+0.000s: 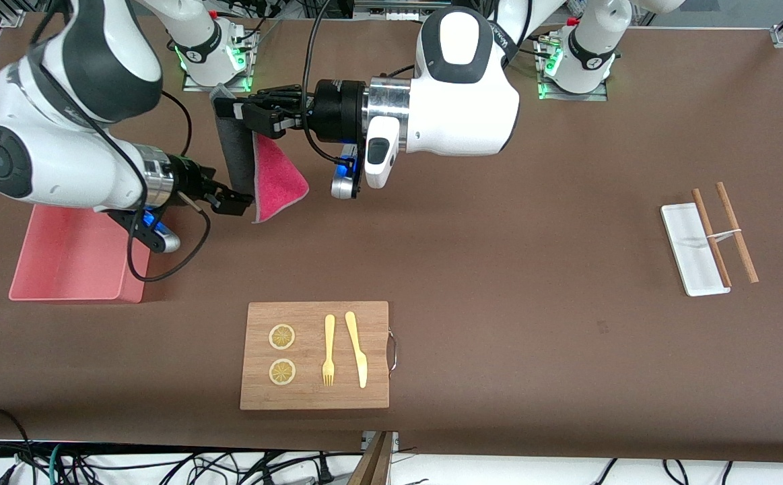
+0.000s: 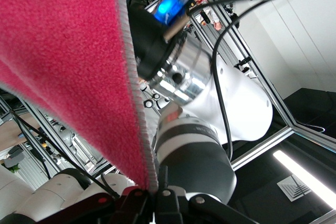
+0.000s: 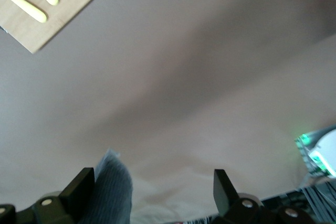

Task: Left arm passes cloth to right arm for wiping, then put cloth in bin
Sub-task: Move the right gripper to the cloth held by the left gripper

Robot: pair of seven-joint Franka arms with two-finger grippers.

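The left gripper (image 1: pixel 256 111) was clamped on the top edge of the cloth (image 1: pixel 277 178), which hung in the air over the table near the right arm's base, its magenta face and dark grey face both showing. The right gripper (image 1: pixel 233 201) hovered at the cloth's lower edge with its fingers spread wide and holding nothing; in the right wrist view a grey fold of the cloth (image 3: pixel 113 195) sat just inside one finger (image 3: pixel 79 187). To do the handover well, the right gripper probably needed to slide further in so the hanging fabric lay squarely between both fingers before pinching, and the left should let go only once that grip looked firm. The bin (image 1: pixel 71 256) stood on the table under the right arm's wrist, close at hand for the drop later. The surface was a brown table (image 1: pixel 499 236). Nearer the front camera lay a wooden cutting board (image 1: pixel 315 397) with two lemon slices (image 1: pixel 282 337), a yellow fork (image 1: pixel 328 350) and a yellow knife (image 1: pixel 357 349). Toward the left arm's end lay a white tray (image 1: pixel 687 252) with two wooden sticks (image 1: pixel 734 229) across it.
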